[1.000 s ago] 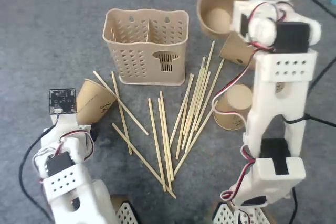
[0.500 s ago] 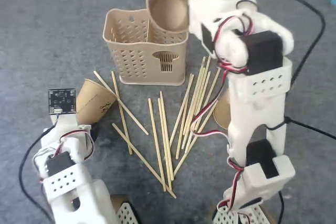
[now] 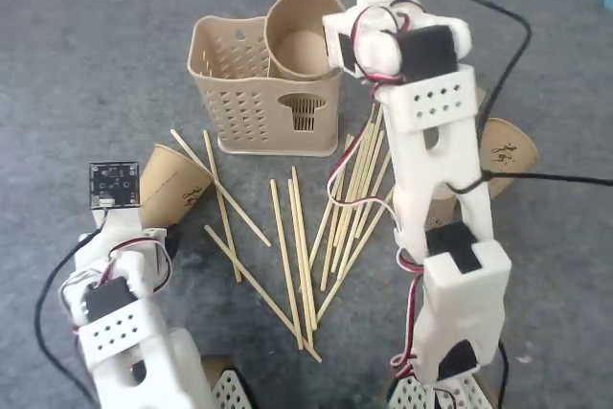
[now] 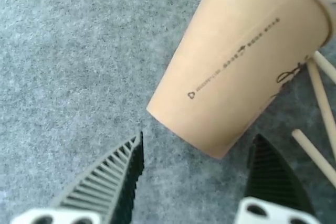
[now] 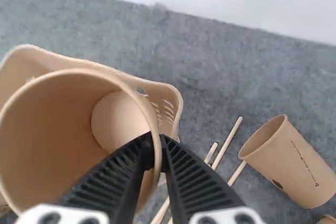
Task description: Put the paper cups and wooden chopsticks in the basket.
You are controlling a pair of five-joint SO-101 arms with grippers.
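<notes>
Basket (image 3: 254,107): beige plastic, wavy rim, walls punched w/ rows of small holes, one divider making 2 compts, left and right. It stands upright at far centre on a grey, felt-like mat (image 3: 96,74).

Right gripper (image 5: 156,142) has black ribbed jaws pinching the rim of a held cup (image 5: 63,129), one jaw inside the mouth and one outside. In the high view this cup (image 3: 302,40) sits tilted at the basket's right compt. Its lower part is down behind the near wall and its mouth is well above the basket rim. Can't tell if its base touches the basket floor. It's plain tan paper w/ a rolled lip and a smooth inside.

Left gripper (image 4: 199,145), at near left, has its jaws spread wide, one each side of the base of the left cup (image 4: 236,61), not touching it. That cup (image 3: 172,184) lies on its side on the mat, left of the basket, base toward the gripper. It's same tan paper, tapered, w/ small dark print on the side.

Chopsticks (image 3: 292,246) are thin, round, pale wood. They lie loose and fanned on the mat near of the basket, several crossing. Two lie just beside the left cup's mouth.

Right cup (image 3: 503,155) lies on its side on the mat, right of the right arm, well apart from the basket.
</notes>
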